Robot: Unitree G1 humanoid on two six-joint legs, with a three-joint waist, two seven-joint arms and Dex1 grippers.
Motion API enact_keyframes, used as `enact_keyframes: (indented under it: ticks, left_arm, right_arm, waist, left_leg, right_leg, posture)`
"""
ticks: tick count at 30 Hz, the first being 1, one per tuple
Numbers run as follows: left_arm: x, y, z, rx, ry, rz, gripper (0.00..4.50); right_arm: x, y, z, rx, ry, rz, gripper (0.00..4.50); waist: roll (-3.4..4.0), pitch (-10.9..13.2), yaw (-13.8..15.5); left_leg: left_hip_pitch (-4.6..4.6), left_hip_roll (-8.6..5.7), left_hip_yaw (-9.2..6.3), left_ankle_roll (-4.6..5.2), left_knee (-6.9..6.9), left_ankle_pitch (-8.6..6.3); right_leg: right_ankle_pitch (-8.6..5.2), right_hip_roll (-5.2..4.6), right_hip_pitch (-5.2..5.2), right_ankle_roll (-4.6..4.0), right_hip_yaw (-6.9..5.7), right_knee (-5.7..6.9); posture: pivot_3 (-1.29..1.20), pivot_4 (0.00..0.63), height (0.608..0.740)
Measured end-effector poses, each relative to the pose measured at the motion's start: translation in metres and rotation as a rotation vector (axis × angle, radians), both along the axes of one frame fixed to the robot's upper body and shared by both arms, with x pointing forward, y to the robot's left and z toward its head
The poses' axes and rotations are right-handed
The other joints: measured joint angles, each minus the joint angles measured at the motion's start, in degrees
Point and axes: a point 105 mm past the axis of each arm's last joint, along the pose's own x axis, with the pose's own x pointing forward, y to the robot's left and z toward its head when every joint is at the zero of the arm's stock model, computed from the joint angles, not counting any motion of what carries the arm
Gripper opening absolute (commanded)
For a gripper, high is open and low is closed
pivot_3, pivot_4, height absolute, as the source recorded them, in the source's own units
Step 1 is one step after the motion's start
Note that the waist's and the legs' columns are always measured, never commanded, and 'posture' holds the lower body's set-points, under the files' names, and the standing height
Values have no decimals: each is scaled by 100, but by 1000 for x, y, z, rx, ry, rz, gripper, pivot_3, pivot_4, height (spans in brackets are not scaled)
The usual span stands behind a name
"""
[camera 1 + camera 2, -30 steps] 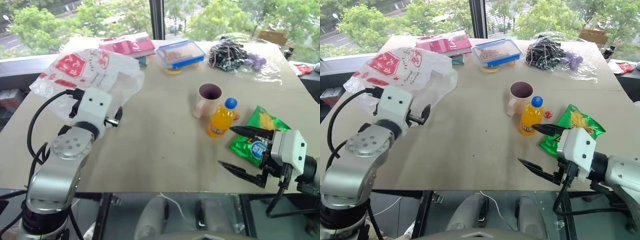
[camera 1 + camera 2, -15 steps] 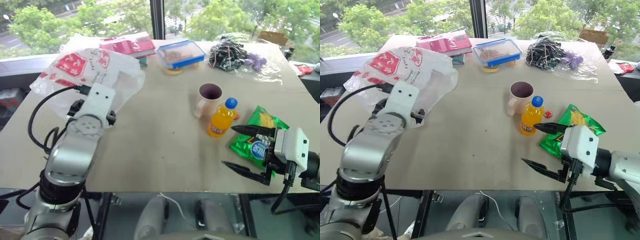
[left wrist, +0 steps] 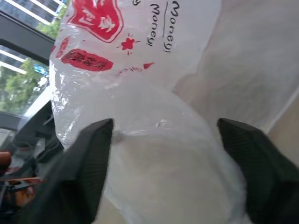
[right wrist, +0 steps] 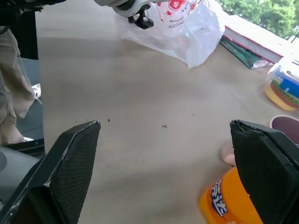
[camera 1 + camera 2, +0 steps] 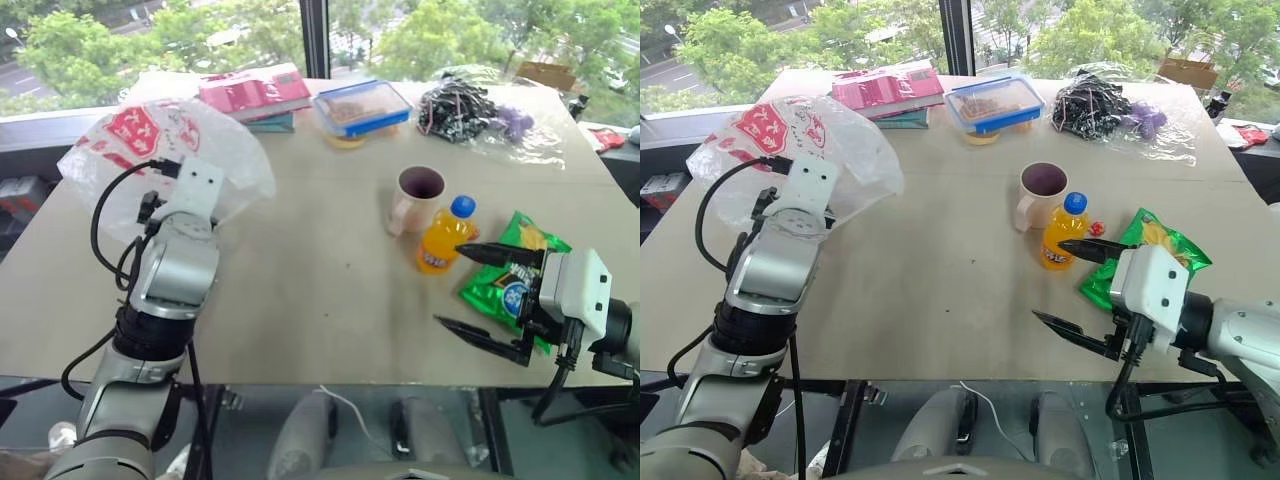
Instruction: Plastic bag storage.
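Plastic bag sits puffed up on the far-left corner of the bench, by the pink book. My left claw is at it: fingers apart, film bulging between them, nothing pinched yet that I can confirm. Right claw is idle near-right, fingers wide apart, empty, just beside the orange bottle and over the green chips packet.

Risks as I judge them:
- Film is thin and slick; if I close on the bulge alone I may catch one layer and it slides out or tears.
- Bag hangs near the bench's left edge; a push instead of a pinch could shove it off.
- Right claw tips sit close to the bottle; a careless sweep would tip it toward the cup.

Legible text: "Money" on the bag in the left wrist view; red panels carry white characters I can't read.
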Motion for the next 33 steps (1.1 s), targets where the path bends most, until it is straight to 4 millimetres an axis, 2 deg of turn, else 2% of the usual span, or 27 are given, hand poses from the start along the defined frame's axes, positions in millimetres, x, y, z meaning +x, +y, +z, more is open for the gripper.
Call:
enact_keyframes:
  ticks: [3, 4, 8, 11, 13, 14, 17, 19, 21, 24, 25, 26, 29, 33]
  left_arm:
    - [-2, 3, -5, 2, 16, 6, 342]
    - [-3, 4, -6, 3, 19, 12, 104]
    - [-10, 6, -8, -10, 24, 4, 104]
    - [-12, 3, -3, -96, -5, -40, 104]
    - [-12, -19, 0, -231, -16, -168, 104]
    - [-13, -43, 0, -329, -5, -287, 104]
    - [-23, -94, 1, -467, 56, -551, 104]
    - [-34, -110, 7, -536, 77, -680, 104]
    - [-37, -110, 14, -588, 65, -720, 104]
    - [-34, -100, 35, -693, -15, -736, 104]
    - [-32, -97, 43, -728, -52, -740, 104]
    - [-28, -89, 62, -809, -130, -749, 104]
    - [-30, -78, 80, -926, -198, -789, 104]
    - [-41, -65, 84, -1051, -224, -841, 104]
  right_arm:
    - [1, 2, -2, 0, 11, 1, 4500]
    - [1, 2, -2, 0, 12, 0, 4500]
    - [1, 4, -2, 2, 12, 9, 4500]
    - [2, 5, -4, 2, 25, 15, 4500]
    - [2, 6, -5, 2, 27, 18, 4500]
    - [3, 6, -6, 2, 29, 19, 4500]
    - [4, 7, -6, 6, 28, 22, 4500]
    - [4, 7, -5, 7, 26, 22, 4500]
    - [5, 6, -6, 9, 28, 19, 4500]
    - [5, 6, -5, 16, 21, 19, 4500]
    - [5, 7, -5, 19, 20, 20, 4500]
    - [5, 9, -6, 22, 22, 26, 4500]
    - [7, 10, -6, 34, 15, 17, 4500]
    - [14, 12, -3, 46, 15, -23, 4500]
  waist:
    - [0, 0, 0]
    - [0, 0, 0]
    - [0, 0, -5]
    - [0, 0, -2]
    - [0, 0, 25]
    - [-1, 0, 47]
    - [-2, 0, 53]
    - [-1, 1, 8]
    - [1, 1, -26]
    - [1, 1, -14]
    - [0, 1, -12]
    - [-1, 2, -10]
    - [-2, 2, -23]
    - [-1, 2, -44]
  left_leg:
    - [-2, 0, -2, 0, 0, 0]
    - [-2, 0, -2, 0, 0, 0]
    - [-2, 0, -1, 0, 0, 0]
    - [-5, 0, -2, 0, 0, 0]
    - [-7, -5, -4, 0, 1, 0]
    - [-10, -10, -6, 0, 6, 0]
    - [-16, -19, -7, 0, 10, 0]
    - [-15, -16, -8, 0, 8, 0]
    - [-7, -7, -4, 0, 6, 0]
    - [-3, 1, -9, 0, 9, 1]
    - [0, 1, -9, 0, 12, 1]
    - [1, 0, -11, 1, 17, 1]
    - [0, -3, -7, 1, 17, 1]
    - [3, 0, -5, -2, 16, 2]
  right_leg:
    - [0, -3, 0, -1, 0, 0]
    - [0, -4, 0, -1, 0, 0]
    - [0, -16, -2, -1, 1, 0]
    - [0, -29, -5, -1, -4, 0]
    - [0, -36, -4, -2, -10, 0]
    - [0, -38, -3, -2, -14, 0]
    - [0, -36, -4, -1, -14, -1]
    - [0, -29, -5, -1, -14, 0]
    - [0, -5, -5, -1, -9, 3]
    - [-1, 9, 1, -1, -14, 3]
    - [-1, 10, 5, 0, -14, 3]
    - [-1, 11, 9, 2, -17, 3]
    - [0, 10, 9, 2, -13, 3]
    - [0, 11, 7, 2, -9, 6]
  posture:
    - [0, 150, 740]
    - [0, 150, 740]
    - [0, 150, 740]
    - [0, 150, 740]
    - [0, 150, 740]
    - [0, 150, 740]
    - [0, 150, 740]
    - [0, 150, 740]
    - [0, 150, 740]
    - [0, 150, 740]
    - [0, 150, 740]
    - [0, 150, 740]
    - [0, 150, 740]
    - [0, 150, 740]
